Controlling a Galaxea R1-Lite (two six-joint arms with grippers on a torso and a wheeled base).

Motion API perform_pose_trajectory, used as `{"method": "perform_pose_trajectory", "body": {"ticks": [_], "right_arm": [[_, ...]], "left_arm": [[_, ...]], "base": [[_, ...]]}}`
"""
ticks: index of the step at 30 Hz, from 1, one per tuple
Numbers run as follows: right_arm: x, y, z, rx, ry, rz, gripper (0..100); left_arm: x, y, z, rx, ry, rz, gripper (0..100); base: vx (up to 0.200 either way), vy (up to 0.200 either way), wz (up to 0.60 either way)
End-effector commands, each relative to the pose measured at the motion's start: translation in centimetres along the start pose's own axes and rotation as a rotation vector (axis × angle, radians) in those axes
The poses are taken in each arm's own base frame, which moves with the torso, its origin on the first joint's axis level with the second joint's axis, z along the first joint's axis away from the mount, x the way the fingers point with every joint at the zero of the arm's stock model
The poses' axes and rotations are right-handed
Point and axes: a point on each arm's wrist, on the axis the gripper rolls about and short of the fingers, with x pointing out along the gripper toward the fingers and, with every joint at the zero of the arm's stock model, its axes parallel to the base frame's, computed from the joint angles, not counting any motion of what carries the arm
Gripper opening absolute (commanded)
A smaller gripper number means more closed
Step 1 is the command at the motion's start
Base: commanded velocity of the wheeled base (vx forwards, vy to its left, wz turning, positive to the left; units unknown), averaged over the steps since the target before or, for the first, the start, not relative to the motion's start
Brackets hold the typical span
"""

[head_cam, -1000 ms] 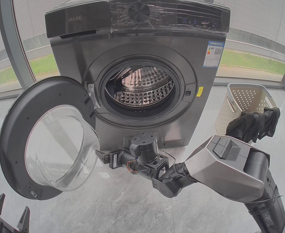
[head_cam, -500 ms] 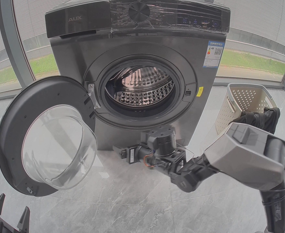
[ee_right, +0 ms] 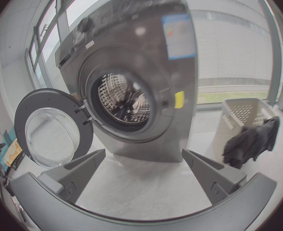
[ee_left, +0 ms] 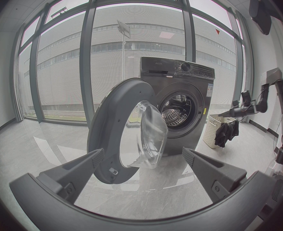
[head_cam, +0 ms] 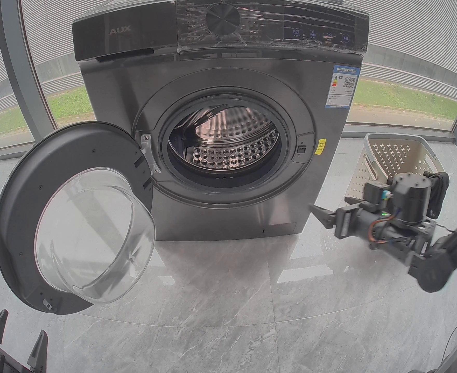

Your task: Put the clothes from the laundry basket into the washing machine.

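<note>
The grey washing machine (head_cam: pixel 213 79) stands with its round door (head_cam: pixel 73 218) swung open to the left and its steel drum (head_cam: pixel 223 146) bare. A beige laundry basket (head_cam: pixel 389 156) sits on the floor to the machine's right. Dark clothes (ee_right: pixel 250 141) hang over its front rim, mostly hidden behind my right arm in the head view. My right gripper (head_cam: pixel 324 217) hovers open with nothing held, just left of the basket and pointing left. Low at the near left, my left gripper (head_cam: pixel 16 338) is open, facing the door (ee_left: pixel 122 129).
Glossy grey floor tiles (head_cam: pixel 228 296) spread in front of the machine. Glass window walls with dark frames (head_cam: pixel 16 63) close off the back. The open door takes up the floor space left of the drum opening.
My right arm has swung to the right, from in front of the machine's base to beside the basket. The door has settled slightly wider open. The left gripper has not moved.
</note>
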Motion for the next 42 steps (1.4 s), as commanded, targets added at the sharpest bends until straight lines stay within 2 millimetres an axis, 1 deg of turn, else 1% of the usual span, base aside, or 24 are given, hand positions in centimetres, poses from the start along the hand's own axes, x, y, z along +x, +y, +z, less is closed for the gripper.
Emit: {"method": "perform_pose_trajectory", "body": {"ticks": [1,2,5,8,9,10,11,14,15,18,21,25,28,30,34,37,42], "right_arm": [[-14.1,-5.3,1.9,-0.083,-0.192,-0.224,100],[-14.7,-5.3,1.7,-0.085,-0.194,-0.224,100],[-17.8,-4.8,0.6,-0.091,-0.222,-0.226,100],[-20.2,-4.4,-0.2,-0.112,-0.263,-0.242,100],[-20.7,-4.3,-0.4,-0.119,-0.27,-0.247,100],[-21.8,-4.1,-0.7,-0.132,-0.3,-0.25,100],[-22.1,-4.1,-0.7,-0.136,-0.31,-0.25,100],[-24.3,-3.7,-1.2,-0.14,-0.336,-0.271,100],[-25.5,-3.4,-1.8,-0.139,-0.34,-0.283,100],[-28.7,-2.3,-4.4,-0.151,-0.346,-0.286,100],[-30.4,-1.7,-7.0,-0.148,-0.329,-0.268,100],[-31.4,-1.4,-9.2,-0.146,-0.315,-0.256,100],[-31.6,-1.4,-10.4,-0.135,-0.281,-0.267,100],[-31.6,-1.5,-10.6,-0.128,-0.267,-0.283,100],[-31.7,-1.7,-10.6,-0.104,-0.266,-0.407,100],[-31.4,-1.8,-11.2,-0.083,-0.19,-0.372,100],[-31.5,-1.7,-11.2,-0.09,-0.188,-0.359,100]], "left_arm": [[0.0,0.0,-0.5,0.001,-0.002,0.0,100],[0.0,0.0,-0.5,0.001,-0.002,0.0,100],[0.0,0.0,-0.5,0.001,-0.002,0.0,100],[0.0,0.0,-0.5,0.001,-0.002,0.0,100],[0.0,0.0,-0.5,0.001,-0.002,0.0,100],[0.0,0.0,-0.5,0.001,-0.002,0.0,100],[0.0,0.0,-0.5,0.001,-0.002,0.0,100],[0.0,0.0,-0.5,0.001,-0.002,0.0,100],[0.0,0.0,-0.5,0.001,-0.002,0.0,100],[0.0,0.0,-0.5,0.001,-0.002,0.0,100],[0.0,0.0,-0.5,0.001,-0.002,0.0,100],[0.0,0.0,-0.5,0.001,-0.002,0.0,100],[0.0,0.0,-0.5,0.001,-0.002,0.0,100],[0.0,0.0,-0.5,0.001,-0.002,0.0,100],[0.0,0.0,-0.5,0.001,0.0,0.0,100],[0.0,0.0,-0.5,0.001,0.0,0.0,100],[0.0,0.0,-0.5,-0.001,0.0,0.0,100]], "base": [[0.0,0.0,0.0],[0.0,0.0,0.0],[0.0,0.0,0.0],[0.0,0.0,0.0],[0.0,0.0,0.0],[0.0,0.0,0.0],[0.0,0.0,0.0],[0.0,0.0,0.0],[0.0,0.0,0.0],[0.0,0.0,0.0],[0.0,0.0,0.0],[0.0,0.0,0.0],[0.0,0.0,0.0],[0.0,0.0,0.0],[0.0,0.0,0.0],[0.133,0.0,0.0],[0.2,0.0,0.0]]}}
